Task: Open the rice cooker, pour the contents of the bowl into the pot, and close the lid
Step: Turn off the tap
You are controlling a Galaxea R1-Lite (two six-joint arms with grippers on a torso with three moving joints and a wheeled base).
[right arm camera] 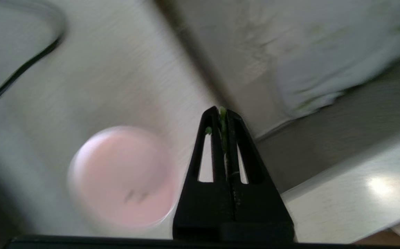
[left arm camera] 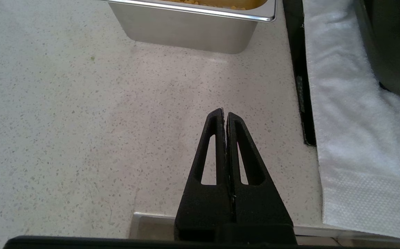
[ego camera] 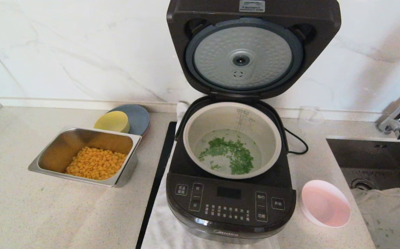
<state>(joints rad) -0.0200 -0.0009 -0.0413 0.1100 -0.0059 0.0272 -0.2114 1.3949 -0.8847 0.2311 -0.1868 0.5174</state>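
With the greens (ego camera: 228,152) in the pot (ego camera: 200,138) and the bowl (ego camera: 325,203) empty, only the raised lid (ego camera: 252,48) needs closing; right hand (right arm camera: 223,112) pressed together.

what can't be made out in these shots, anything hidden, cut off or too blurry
- Head view: only part of the right arm shows, at the right edge; the left lies outside the frame.
- Head view: the white button labels on the glossy black rice cooker are too small to read.
- Right wrist view: motion blur smears the empty pale pink round bowl, so specks inside are unclear.
- Left wrist view: the rectangular steel tray is cut off by the top edge.
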